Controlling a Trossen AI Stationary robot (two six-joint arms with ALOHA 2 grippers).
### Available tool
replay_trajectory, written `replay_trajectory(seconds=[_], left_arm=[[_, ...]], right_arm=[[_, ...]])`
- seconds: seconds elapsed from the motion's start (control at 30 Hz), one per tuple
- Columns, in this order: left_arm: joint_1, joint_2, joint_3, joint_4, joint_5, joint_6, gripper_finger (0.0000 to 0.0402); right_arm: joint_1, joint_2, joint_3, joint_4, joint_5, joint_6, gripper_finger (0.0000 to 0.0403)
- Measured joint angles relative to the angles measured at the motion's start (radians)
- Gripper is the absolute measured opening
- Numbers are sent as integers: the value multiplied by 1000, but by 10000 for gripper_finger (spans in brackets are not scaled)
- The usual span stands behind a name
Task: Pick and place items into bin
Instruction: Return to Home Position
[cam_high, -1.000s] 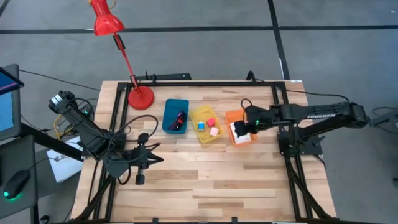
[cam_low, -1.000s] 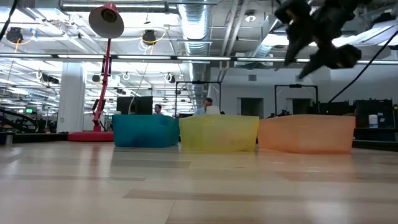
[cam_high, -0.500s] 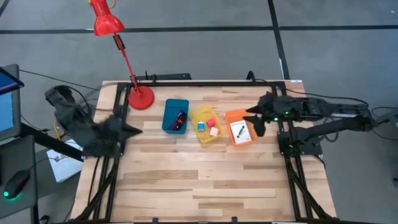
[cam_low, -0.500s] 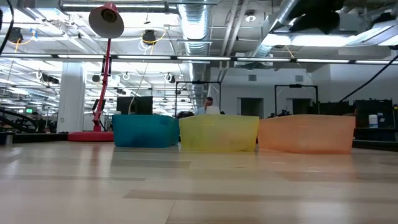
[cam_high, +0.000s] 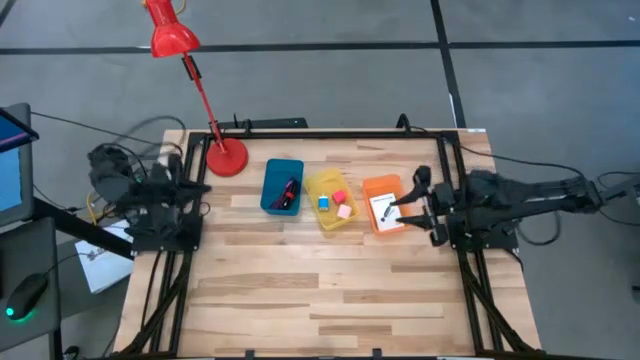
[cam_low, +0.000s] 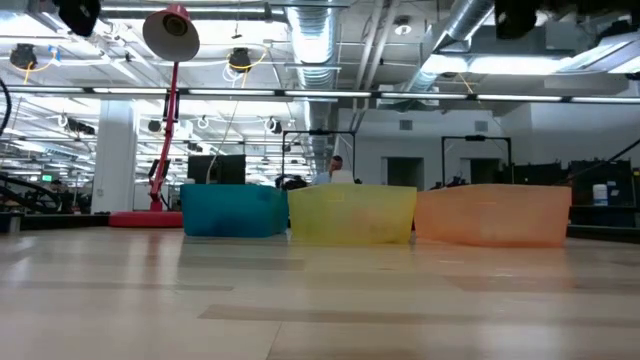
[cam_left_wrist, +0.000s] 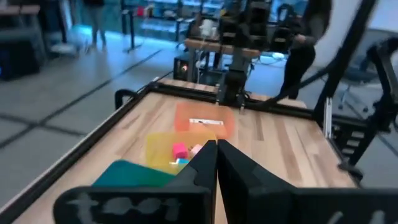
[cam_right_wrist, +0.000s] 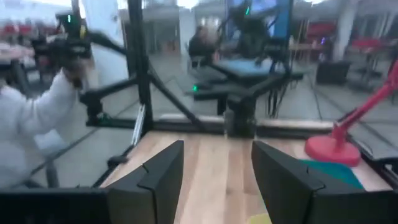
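Observation:
Three small bins stand in a row at mid-table. The blue bin (cam_high: 282, 186) holds a dark red cord and a black-and-red pen-like piece. Pink, red and light-blue blocks lie in the yellow bin (cam_high: 332, 200). A white card with a black mark lies in the orange bin (cam_high: 385, 205). My left gripper (cam_left_wrist: 216, 155) is shut and empty, drawn back over the table's left edge (cam_high: 198, 186). My right gripper (cam_right_wrist: 214, 168) stands open and empty, level, just right of the orange bin (cam_high: 405, 207).
A red desk lamp's base (cam_high: 226, 157) stands at the far left corner, its head reaching beyond the table. Black frame rails (cam_high: 448, 190) run along the table's sides. Bare wood (cam_high: 320, 290) fills the near half. People show in the room beyond (cam_right_wrist: 25, 124).
My left arm has pulled back from the near-left part of the table to the left edge, rising a little. My right gripper has risen from over the orange bin and rolled about its own line until it is level. The bins and items have stayed put.

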Motion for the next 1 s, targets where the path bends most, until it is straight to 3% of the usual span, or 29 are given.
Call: replay_trajectory(seconds=[0.13, 0.23, 0.3, 0.43, 0.63, 0.77, 0.9, 1.0], left_arm=[[0, -79, -161, 279, 2, 301, 0], [0, -118, -196, 462, -9, 509, 0], [0, -139, -196, 536, -12, 568, 0], [0, -167, -196, 516, -13, 564, 0], [0, -185, -245, 424, -43, 396, 0], [0, -212, -331, 432, -57, 335, 0], [0, -214, -427, 535, -121, 308, 0], [0, -211, -499, 657, -98, 347, 0]], right_arm=[[-11, -11, -185, 291, 54, 0, 182], [-48, -12, -237, 390, 111, -7, 182], [-86, -12, -238, 409, 138, -18, 182], [-154, -13, -237, 454, 130, -18, 182], [-200, 41, -237, 452, -51, -5, 182], [-204, 92, -238, 471, -91, -19, 182], [-204, 125, -237, 482, -95, -36, 182], [-199, 154, -237, 487, -95, -36, 182]])
